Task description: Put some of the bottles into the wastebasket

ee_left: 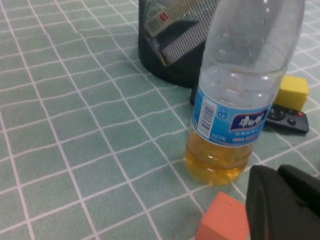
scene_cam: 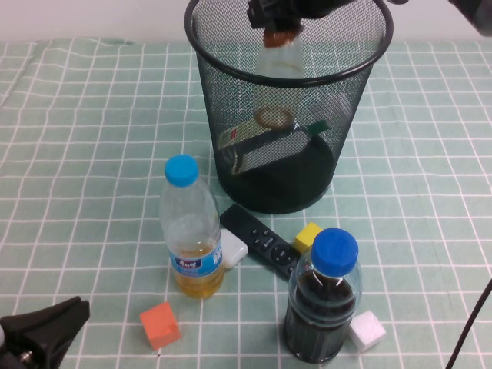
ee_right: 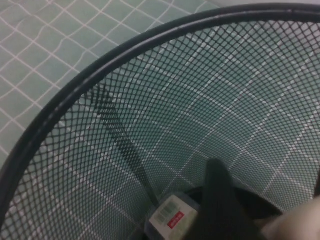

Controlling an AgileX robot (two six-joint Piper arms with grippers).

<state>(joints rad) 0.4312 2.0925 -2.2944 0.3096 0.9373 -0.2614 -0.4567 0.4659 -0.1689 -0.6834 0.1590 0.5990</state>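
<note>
The black wire-mesh wastebasket [scene_cam: 231, 100] stands at the back middle of the table. My right gripper [scene_cam: 277, 14] hangs over its opening, opening to let go of the neck of the small rounded bottle [scene_cam: 283, 61] with the brown neck band; the bottle's body hangs inside the rim. The squarish bottle [scene_cam: 261, 137] with the whitish, red-patched label lies on its side at the basket's bottom, and its label shows in the right wrist view [ee_right: 170, 218] past a dark finger [ee_right: 220, 200]. My left gripper [scene_cam: 46, 327] is shut and empty, low at the table's front left.
A slim blue-capped bottle of yellow liquid [scene_cam: 191, 231] and a stout blue-capped bottle of dark liquid [scene_cam: 323, 300] stand in front of the basket. A black remote [scene_cam: 260, 240], a yellow cube [scene_cam: 308, 236], an orange cube [scene_cam: 160, 324] and two white cubes [scene_cam: 233, 248] lie around them.
</note>
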